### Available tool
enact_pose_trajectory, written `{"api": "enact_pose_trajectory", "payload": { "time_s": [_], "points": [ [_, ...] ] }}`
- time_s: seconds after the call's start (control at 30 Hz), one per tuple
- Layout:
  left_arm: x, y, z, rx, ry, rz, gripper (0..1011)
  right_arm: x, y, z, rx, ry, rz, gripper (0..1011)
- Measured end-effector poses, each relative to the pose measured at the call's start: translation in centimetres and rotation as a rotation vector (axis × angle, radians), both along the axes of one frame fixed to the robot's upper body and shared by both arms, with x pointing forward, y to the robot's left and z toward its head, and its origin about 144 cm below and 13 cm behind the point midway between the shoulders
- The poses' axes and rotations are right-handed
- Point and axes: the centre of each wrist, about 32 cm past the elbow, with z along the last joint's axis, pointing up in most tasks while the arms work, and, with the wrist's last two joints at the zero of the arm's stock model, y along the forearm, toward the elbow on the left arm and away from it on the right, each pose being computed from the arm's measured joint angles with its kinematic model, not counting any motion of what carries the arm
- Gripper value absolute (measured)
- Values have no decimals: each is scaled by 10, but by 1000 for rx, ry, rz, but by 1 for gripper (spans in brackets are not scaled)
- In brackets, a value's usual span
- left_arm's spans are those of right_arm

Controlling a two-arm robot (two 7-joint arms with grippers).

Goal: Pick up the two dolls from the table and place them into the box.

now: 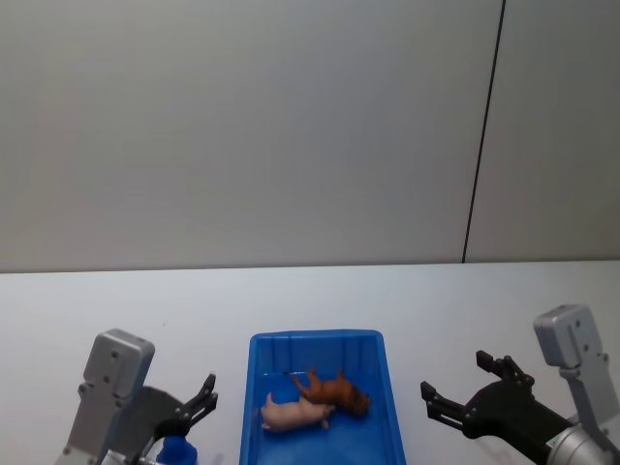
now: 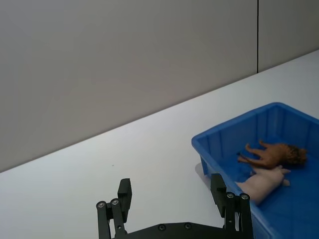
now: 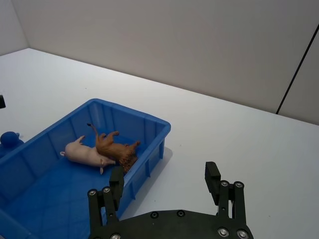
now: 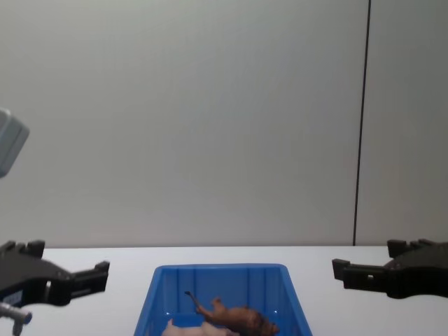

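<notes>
Both dolls lie inside the blue box (image 1: pixel 317 336) near the table's front edge. The pale pink doll (image 1: pixel 295 415) lies on its side, touching the reddish-brown doll (image 1: pixel 337 390) just behind it. From the left wrist view I see the brown doll (image 2: pixel 274 153) and pink doll (image 2: pixel 261 183) in the box (image 2: pixel 224 127). My left gripper (image 1: pixel 201 400) hovers open and empty just left of the box. To the box's right, my right gripper (image 1: pixel 453 376) is open with nothing in it. The right wrist view has the pink doll (image 3: pixel 84 153) and brown doll (image 3: pixel 117 148).
A small blue toy (image 1: pixel 176 450) sits on the white table (image 1: pixel 145 300) under my left arm, left of the box, and appears as the toy (image 3: pixel 9 138) in the right wrist view. A grey wall with a dark vertical seam (image 1: pixel 484 136) stands behind the table.
</notes>
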Motion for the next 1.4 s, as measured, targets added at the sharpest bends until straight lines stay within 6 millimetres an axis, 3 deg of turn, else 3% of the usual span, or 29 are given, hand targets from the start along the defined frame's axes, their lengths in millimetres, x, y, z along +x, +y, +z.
{"api": "enact_pose_trajectory", "payload": {
  "time_s": [0.63,1.4],
  "points": [
    [1,19,-28,-10,119,-12,1001,0,0,0,-1,0,0,1001],
    [-1,28,-43,-26,212,-62,1000,0,0,0,-1,0,0,1001]
  ]
}}
